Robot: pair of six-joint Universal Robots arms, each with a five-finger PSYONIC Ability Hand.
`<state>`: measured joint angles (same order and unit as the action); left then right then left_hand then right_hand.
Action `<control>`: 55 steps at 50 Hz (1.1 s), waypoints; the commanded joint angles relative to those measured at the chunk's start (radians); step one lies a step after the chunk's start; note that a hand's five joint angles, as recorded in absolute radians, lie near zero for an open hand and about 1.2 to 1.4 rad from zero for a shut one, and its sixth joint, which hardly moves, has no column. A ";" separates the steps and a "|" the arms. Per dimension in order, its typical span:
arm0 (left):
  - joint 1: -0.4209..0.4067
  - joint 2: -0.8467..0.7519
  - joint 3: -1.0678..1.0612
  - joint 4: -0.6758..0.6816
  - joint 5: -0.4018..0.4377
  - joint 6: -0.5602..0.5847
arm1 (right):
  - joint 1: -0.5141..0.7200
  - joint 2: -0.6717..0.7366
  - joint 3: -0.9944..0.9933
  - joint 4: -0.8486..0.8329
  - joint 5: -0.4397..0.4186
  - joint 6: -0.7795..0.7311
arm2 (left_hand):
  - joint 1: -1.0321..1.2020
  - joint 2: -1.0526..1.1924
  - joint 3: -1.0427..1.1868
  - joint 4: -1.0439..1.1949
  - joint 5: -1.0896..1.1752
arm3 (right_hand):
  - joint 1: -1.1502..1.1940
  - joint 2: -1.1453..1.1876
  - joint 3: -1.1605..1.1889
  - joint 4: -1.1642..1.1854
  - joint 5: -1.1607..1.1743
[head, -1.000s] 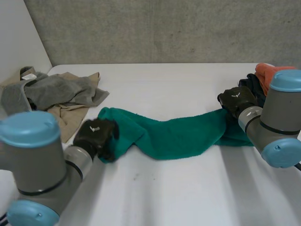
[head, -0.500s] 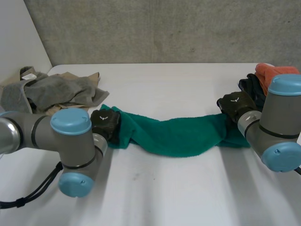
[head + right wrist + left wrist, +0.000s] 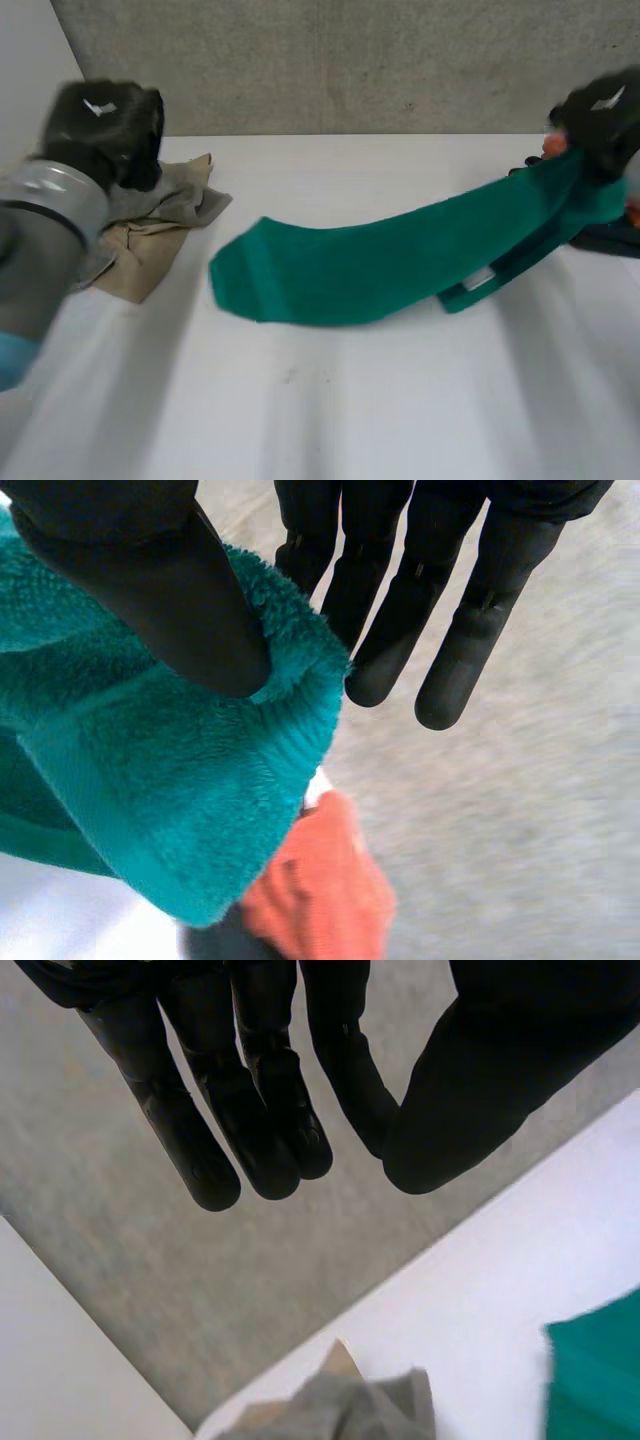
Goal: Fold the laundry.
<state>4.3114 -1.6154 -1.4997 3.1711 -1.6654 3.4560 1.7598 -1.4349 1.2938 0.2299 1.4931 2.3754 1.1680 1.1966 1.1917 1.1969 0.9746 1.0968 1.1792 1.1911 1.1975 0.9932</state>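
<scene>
The green towel (image 3: 400,260) is held at one end by the right hand (image 3: 598,115), which is raised above the right edge of the white table (image 3: 350,400). In the right wrist view the thumb (image 3: 150,570) presses a hemmed corner of the towel against the fingers (image 3: 320,550), so this hand is grasping the towel in a pinch, while the outer fingers stand straight and free beside the cloth. From that grip the towel slopes down and towards the table's left side. Its far end lies flat on the table about midway between the left edge and the middle. A second layer hangs below the upper one near the right hand, with a small white label (image 3: 480,278) on it.

The left hand (image 3: 100,125) is lifted above the far left corner of the table, well apart from the towel. Its fingers (image 3: 260,1110) and thumb (image 3: 480,1080) are relaxed and hold nothing. Under it lies a grey cloth (image 3: 340,1410) crumpled on a beige cloth (image 3: 150,255), near the towel's free end but not touching it.

Below the right hand, at the table's right edge, an orange cloth (image 3: 320,890) rests on a dark cloth (image 3: 610,238).
</scene>
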 commanded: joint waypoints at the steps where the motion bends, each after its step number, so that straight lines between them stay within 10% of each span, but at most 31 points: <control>1: 0.039 0.097 0.030 -0.172 0.068 0.002 | -0.060 -0.118 -0.060 0.195 -0.102 -0.007 | 0.228 0.200 0.205 0.199 0.247 | 0.299 0.217 0.205 0.199 0.229; 6: 0.051 0.039 -0.090 -0.169 0.091 -0.009 | -0.069 -0.059 -0.002 0.249 -0.142 0.002 | 0.228 0.200 0.205 0.199 0.247 | 0.299 0.217 0.205 0.199 0.229; 9: 0.007 -0.045 -0.183 -0.042 0.130 -0.008 | -0.062 0.005 0.030 0.209 -0.142 0.011 | -0.499 -0.528 -0.523 -0.528 -0.480 | 0.299 0.217 0.205 0.199 0.229; 20: -0.148 -0.302 -0.277 0.294 0.179 -0.002 | -0.072 0.059 0.171 0.002 -0.128 0.091 | -0.546 -0.575 -0.570 -0.575 -0.528 | 0.299 0.217 0.205 0.199 0.229; 41: -0.217 -0.730 0.110 0.279 0.177 0.025 | -0.071 0.126 0.294 -0.121 -0.128 0.090 | -0.333 -0.361 -0.357 -0.362 -0.314 | 0.299 0.217 0.205 0.199 0.229; 44: -0.217 -0.742 0.144 0.247 0.170 0.029 | -0.069 0.133 0.294 -0.130 -0.128 0.090 | 0.225 0.196 0.201 0.196 0.244 | 0.299 0.217 0.205 0.199 0.229; 55: -0.199 -0.491 0.109 0.175 0.085 0.014 | -0.072 0.082 0.243 -0.110 -0.120 0.073 | 0.228 0.200 0.205 0.199 0.247 | 0.299 0.217 0.205 0.199 0.229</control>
<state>4.1003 -2.2983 -1.3482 3.3908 -1.5320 3.4801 1.6890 -1.3079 1.5756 0.0938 1.3689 2.4622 1.1568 1.1937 1.1815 1.1964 0.9712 1.0968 1.1792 1.1912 1.2007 1.0008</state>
